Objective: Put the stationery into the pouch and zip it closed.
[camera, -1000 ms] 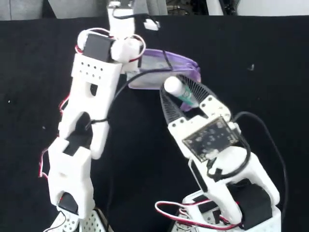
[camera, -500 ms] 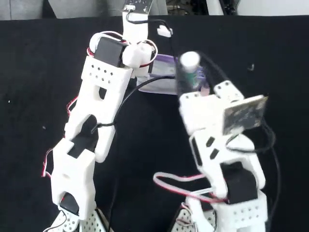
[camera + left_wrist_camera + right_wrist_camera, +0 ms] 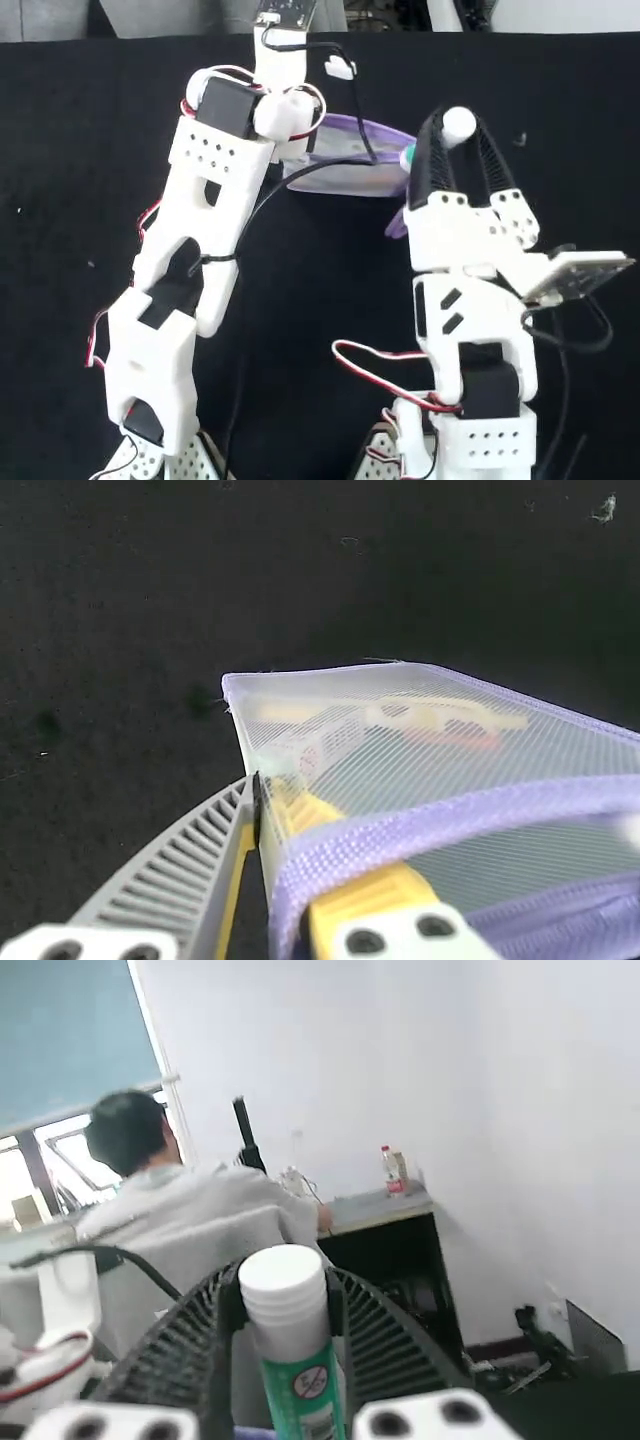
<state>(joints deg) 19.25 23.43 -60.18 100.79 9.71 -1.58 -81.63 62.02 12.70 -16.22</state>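
Glue stick (image 3: 290,1360) stands cap-up, pinched mid-barrel in the right tool (image 3: 283,1295). It looks light, stiff and probably slick, so that hold suits it. Just beside it, the soft mesh pouch (image 3: 430,750) sags over the desk (image 3: 80,150), its rim clamped by the left tool (image 3: 268,790).

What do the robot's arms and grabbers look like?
The left arm and right arm are chunky white blocks with rows of holes. Red, white and black cables loop around them. The right gripper has black ribbed fingers and a circuit board. The left gripper has one grey ribbed finger and one yellow.
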